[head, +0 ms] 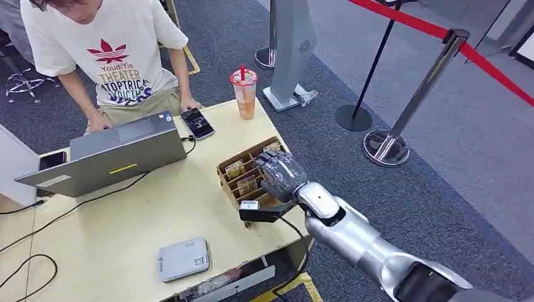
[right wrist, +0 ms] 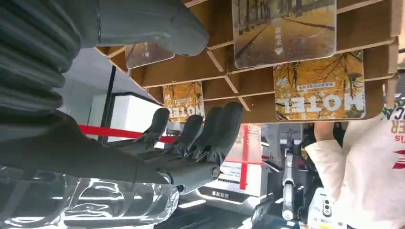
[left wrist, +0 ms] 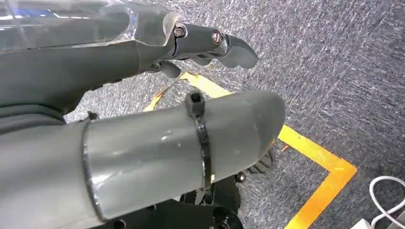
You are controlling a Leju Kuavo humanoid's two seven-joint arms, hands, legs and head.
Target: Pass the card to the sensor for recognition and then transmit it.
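None of the yellow hotel cards [right wrist: 319,93] has left the brown cardboard divider box [head: 228,171], above which the right robot hand [head: 281,174] hovers with fingers apart and empty, so sensing at the grey reader pad [head: 182,258] and handover remain.

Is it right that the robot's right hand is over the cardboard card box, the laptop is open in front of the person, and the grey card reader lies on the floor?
Not quite. The right hand is over the cardboard card box and the laptop is open before the person, but the grey card reader lies on the table, near its front edge, as the head view shows.
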